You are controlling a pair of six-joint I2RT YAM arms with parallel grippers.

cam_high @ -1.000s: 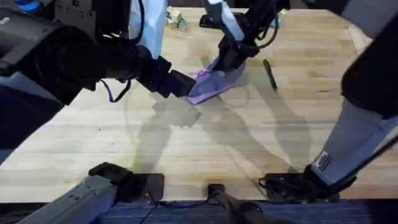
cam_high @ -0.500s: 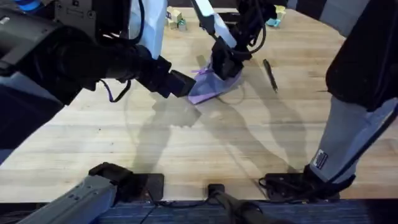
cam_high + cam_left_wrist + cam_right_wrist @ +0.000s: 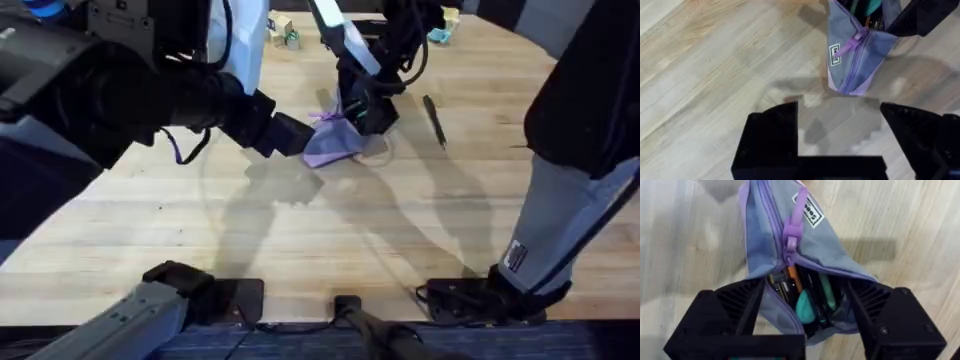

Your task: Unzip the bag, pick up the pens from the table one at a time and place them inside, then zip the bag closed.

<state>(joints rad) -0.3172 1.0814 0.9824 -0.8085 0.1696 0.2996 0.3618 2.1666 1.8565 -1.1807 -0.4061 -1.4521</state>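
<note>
Lilac bag (image 3: 335,143) on the tabletop (image 3: 300,240), far from the front edge, near the middle from side to side. Half open at one end in the right wrist view (image 3: 790,260): zip pull (image 3: 791,232) partway along, colored things poking up inside the open mouth.

Right end effector (image 3: 365,105) over the open end, fingers spread wide, one black finger (image 3: 735,315) on each side of the mouth, close against the fabric. Cannot tell if pressing it.

Left end effector (image 3: 300,135) just beside the bag's other, closed end. Fingers spread apart in the left wrist view (image 3: 840,145), bare wood between them, the bag's tip (image 3: 850,55) close ahead and not touched.

Black pen (image 3: 434,120) flat on the wood, to the right of the bag, apart from it, with open wood all round.

Lots of bare tabletop toward the front edge, only shadows there. Small bits (image 3: 280,30) by the far edge, behind the bag.
</note>
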